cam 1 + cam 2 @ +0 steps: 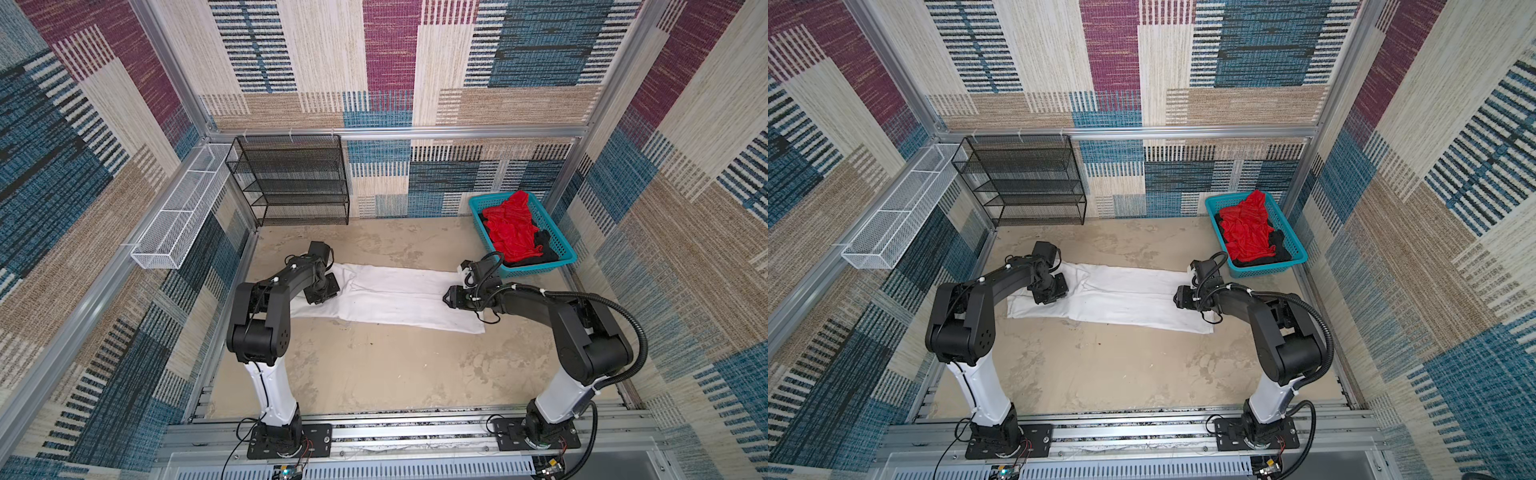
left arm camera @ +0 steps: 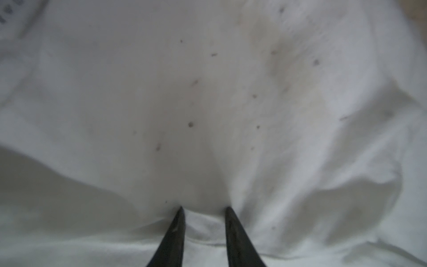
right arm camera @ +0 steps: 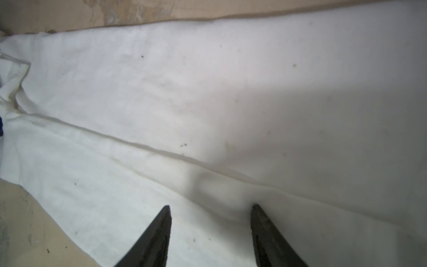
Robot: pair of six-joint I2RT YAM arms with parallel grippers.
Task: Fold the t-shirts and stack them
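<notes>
My left gripper (image 2: 203,209) stood slightly apart, tips sunk in puckered cloth; I couldn't tell if it pinched. My right gripper (image 3: 210,207) gaped open on the white t-shirt (image 1: 395,297), a long strip on the table (image 1: 374,365); red t-shirt (image 1: 509,232) and black t-shirt (image 1: 544,245) lay in the basket (image 1: 528,272)

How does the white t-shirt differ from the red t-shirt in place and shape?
The white t-shirt lies on the table, while the red t-shirt sits in the turquoise basket. The white t-shirt is flat, folded into a long strip; the red t-shirt is a crumpled heap. The white t-shirt rests on bare table; the red t-shirt on black cloth. Neither is stacked yet.
</notes>
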